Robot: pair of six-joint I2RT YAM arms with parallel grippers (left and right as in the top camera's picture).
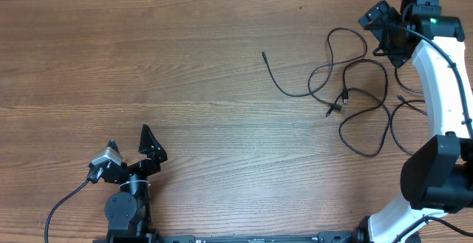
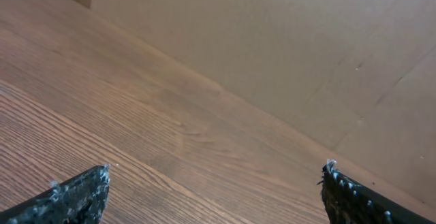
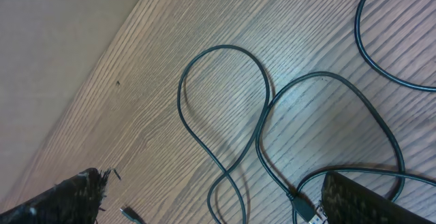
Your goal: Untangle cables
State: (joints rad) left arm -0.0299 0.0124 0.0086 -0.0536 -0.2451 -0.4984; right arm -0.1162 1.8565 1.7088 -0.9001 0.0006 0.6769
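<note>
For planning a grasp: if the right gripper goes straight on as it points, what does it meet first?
Most likely the cable loop lying on the table; depth is unclear.

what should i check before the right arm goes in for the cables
1. Right tool open and empty: ok, its fingers are wide apart with nothing between them.
2. Right tool above the cables: ok, the wrist view shows loops on the table below it.
3. Cables separated: not ok, the loops cross one another in several places.
4. Real knot or only overlaps: cannot tell, the crossings are too thin to read.
5. An easy end to grab: ok, a free plug end lies out to the side, clear of the loops.
6. Left tool ready: ok, open and empty, but far from the cables.
</note>
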